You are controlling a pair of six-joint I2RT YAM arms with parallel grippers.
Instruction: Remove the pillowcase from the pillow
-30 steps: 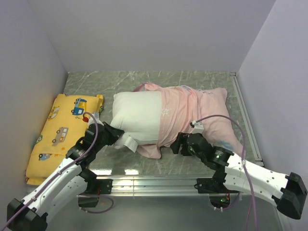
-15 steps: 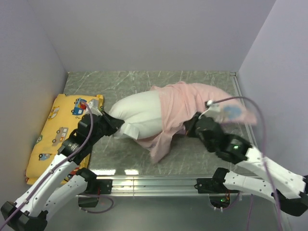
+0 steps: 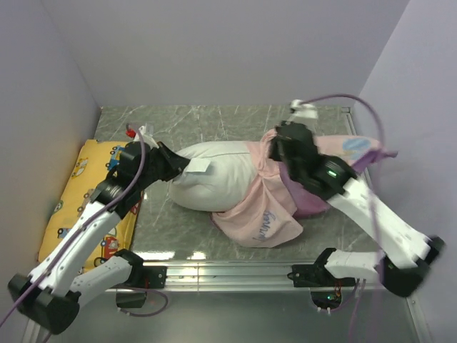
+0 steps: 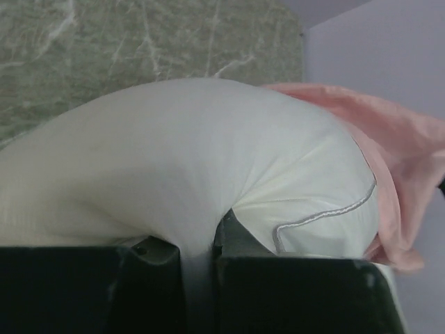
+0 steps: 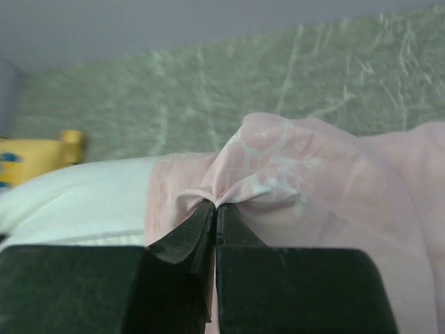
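Note:
The white pillow [image 3: 214,182] lies across the middle of the table, its left half bare. The pale pink pillowcase [image 3: 260,211] still covers its right end and hangs down in front, inside out. My left gripper [image 3: 184,168] is shut on the pillow's left end; in the left wrist view its jaws pinch white pillow [image 4: 181,167] fabric, with pink pillowcase [image 4: 389,153] beyond. My right gripper [image 3: 275,152] is raised over the pillow's right part and shut on a bunch of pillowcase [image 5: 271,167]; the pillow [image 5: 76,195] shows to its left there.
A yellow cushion [image 3: 78,193] printed with cartoon vehicles lies at the left wall, partly under my left arm. Grey walls close in the marbled table [image 3: 214,118] at left, back and right. A metal rail [image 3: 235,271] runs along the near edge.
My right gripper closed on the pillowcase and swung up and back, dragging the cover with it. My left gripper kept its hold and moved back, lifting the pillow's left end.

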